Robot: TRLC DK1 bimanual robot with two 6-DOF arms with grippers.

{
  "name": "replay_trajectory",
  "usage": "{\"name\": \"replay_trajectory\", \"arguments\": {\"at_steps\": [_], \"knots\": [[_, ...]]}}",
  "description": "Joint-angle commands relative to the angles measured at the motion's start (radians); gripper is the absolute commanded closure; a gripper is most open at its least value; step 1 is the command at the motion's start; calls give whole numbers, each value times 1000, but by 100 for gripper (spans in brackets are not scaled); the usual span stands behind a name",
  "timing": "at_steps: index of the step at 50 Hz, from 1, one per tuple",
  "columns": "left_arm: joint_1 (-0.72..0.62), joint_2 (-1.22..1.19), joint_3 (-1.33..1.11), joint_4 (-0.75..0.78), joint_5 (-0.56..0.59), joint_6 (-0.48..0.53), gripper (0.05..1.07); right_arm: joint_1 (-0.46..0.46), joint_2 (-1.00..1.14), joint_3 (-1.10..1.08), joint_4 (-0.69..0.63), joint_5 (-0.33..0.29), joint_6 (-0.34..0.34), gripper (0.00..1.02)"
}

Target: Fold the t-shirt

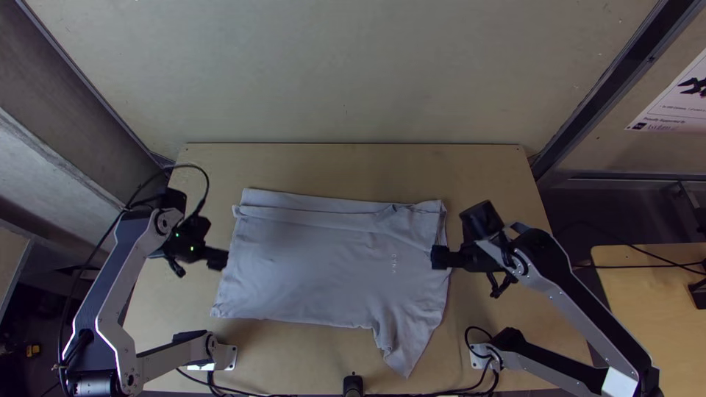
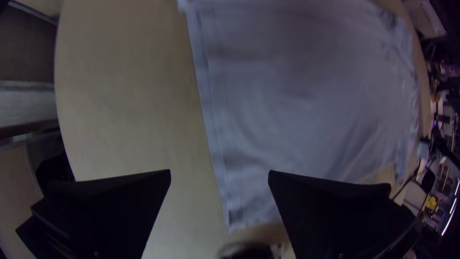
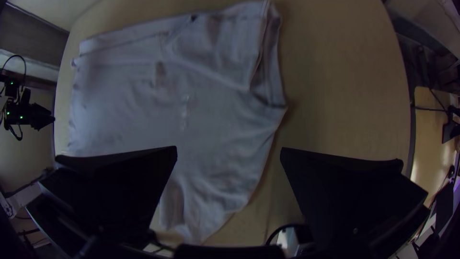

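1. Here's the t-shirt (image 1: pixel 316 272), lying mid-frame and lower on the tabletop (image 1: pixel 353 165), mostly spread flat, with a narrow turned-over band (image 1: pixel 316 202) along its upper edge; that looks like one long side already brought in, which would explain the straight top line
2. Over at the left of the shirt, the left gripper (image 1: pixel 220 259) sits right at the hem end (image 1: pixel 223 290), jaws wide apart with no cloth between them, probably placed there to take that end of the next fold
3. Across at the right, the right gripper (image 1: pixel 437 257) is over the shirt's other end, jaws open too and holding nothing; I can't tell how high it hangs, but the pair look set to work the two ends together
4. And which way does it point? The long axis runs left to right across the frame; small print (image 1: pixel 394 263) near the right suggests the collar end is that way, hem to the left
5. One sleeve (image 1: pixel 403 349) juts down toward the frame's lower edge, rumpled, and likely needs tucking in next
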Motion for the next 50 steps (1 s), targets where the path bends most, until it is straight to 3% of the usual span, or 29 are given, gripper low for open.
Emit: {"name": "replay_trajectory", "arguments": {"at_steps": [1, 6, 19, 35, 39, 42, 46, 47, 50], "knots": [[-2, -33, -75, -69, -52, 68, 10, 44, 1, -46, -58, -22, 58, 4], [-24, -65, -135, -56, -123, 87, 10, 66, 3, -68, -68, -34, 59, 4], [-113, -93, -269, -59, -169, 77, 10, 84, 29, -88, -67, -59, 58, 4], [-332, -19, -394, -24, -176, -55, 13, 127, 40, -178, -70, -77, 36, 7], [-355, -2, -410, -4, -176, -67, 31, 133, 40, -195, -70, -89, 36, 7], [-371, 1, -416, 8, -176, -67, 57, 136, 40, -208, -68, -95, 36, 7], [-371, -2, -405, 28, -166, -56, 100, 139, 34, -228, -70, -106, 36, 7], [-368, -1, -400, 36, -158, -56, 105, 141, 34, -234, -70, -111, 36, 7], [-355, 9, -390, 42, -147, -53, 104, 147, 29, -255, -70, -114, 36, 10]]}}
